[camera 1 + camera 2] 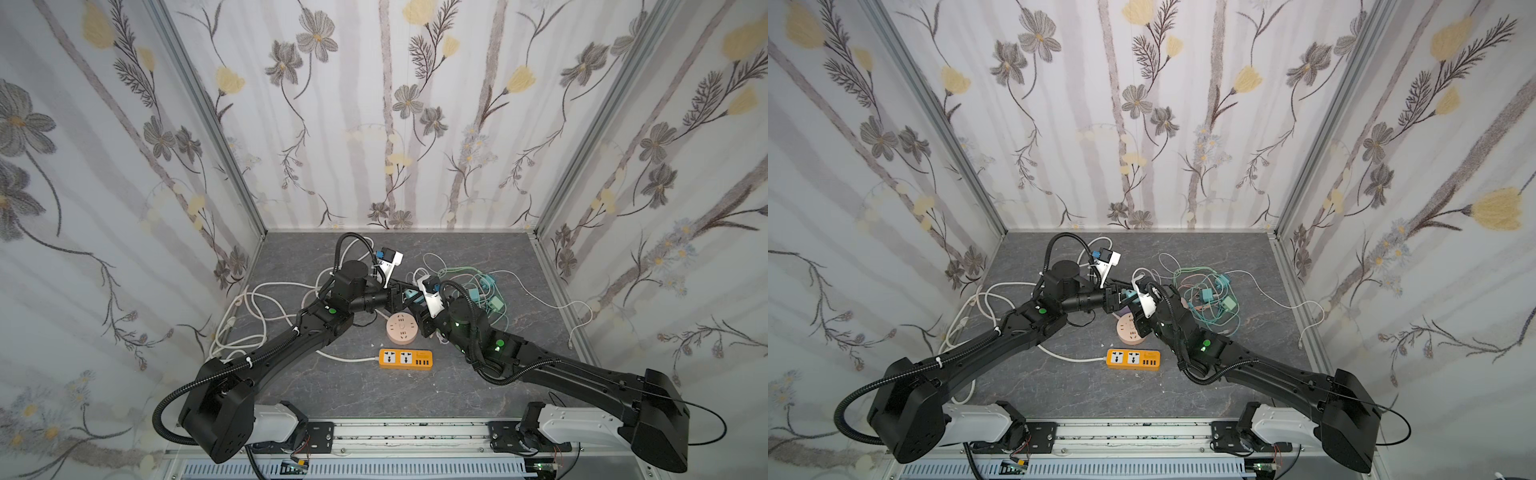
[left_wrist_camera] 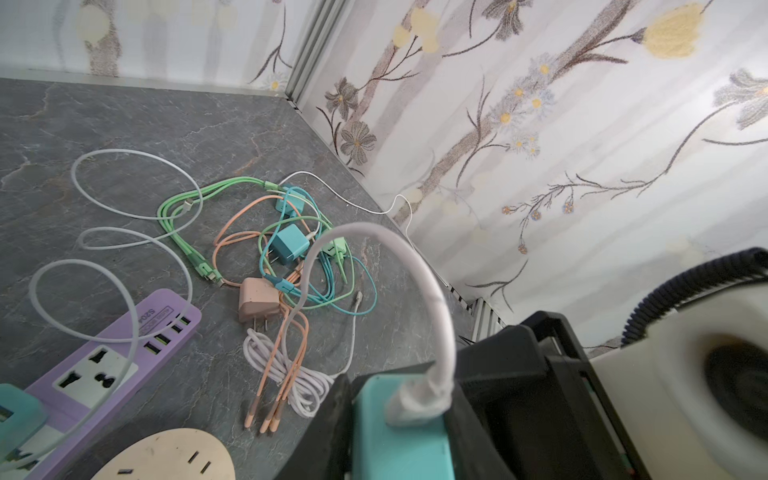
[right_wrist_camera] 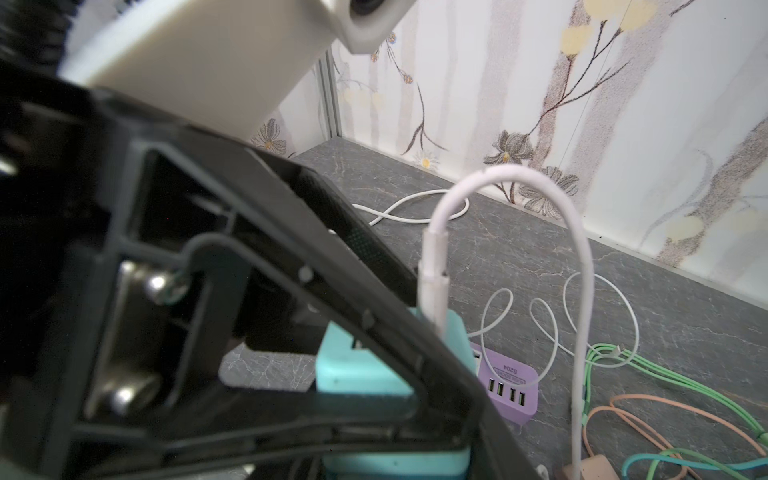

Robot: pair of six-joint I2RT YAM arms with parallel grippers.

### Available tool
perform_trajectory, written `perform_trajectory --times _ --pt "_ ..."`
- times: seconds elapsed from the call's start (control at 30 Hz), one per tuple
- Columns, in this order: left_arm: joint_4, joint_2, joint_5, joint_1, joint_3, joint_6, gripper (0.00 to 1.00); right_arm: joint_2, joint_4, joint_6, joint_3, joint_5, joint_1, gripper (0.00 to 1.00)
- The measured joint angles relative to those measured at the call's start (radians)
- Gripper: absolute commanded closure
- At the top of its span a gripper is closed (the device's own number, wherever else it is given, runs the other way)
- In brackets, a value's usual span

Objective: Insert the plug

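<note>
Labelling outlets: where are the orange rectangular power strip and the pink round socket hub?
orange rectangular power strip [image 1: 405,359], in a top view, middle of top face.
pink round socket hub [image 1: 400,328], in a top view, centre.

We class site as robot test cell in lab. Evidence: floral-print panels [image 1: 124,166] in aluminium frame [image 1: 212,124] boxing grey stone-look surface [image 1: 353,390]; left arm [image 1: 270,353], right arm [image 1: 582,372] mounted at front rail [image 1: 415,432]; exposed wiring [image 1: 301,451]; orange power strip [image 1: 405,359].
</note>
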Motion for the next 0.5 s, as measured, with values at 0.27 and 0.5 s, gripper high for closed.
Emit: perform_trajectory --times 0.27,0.5 --pt "-0.035 -0.069 -0.030 0.001 -0.021 0.043 1.00 -0.034 -0.010 -0.001 -0.002 -0.077 -0.017 0.46" --pt "-0.148 -0.114 -0.083 0.055 0.022 0.157 1.00 -0.143 -0.123 0.045 -0.012 -0.242 -0.186 0.20"
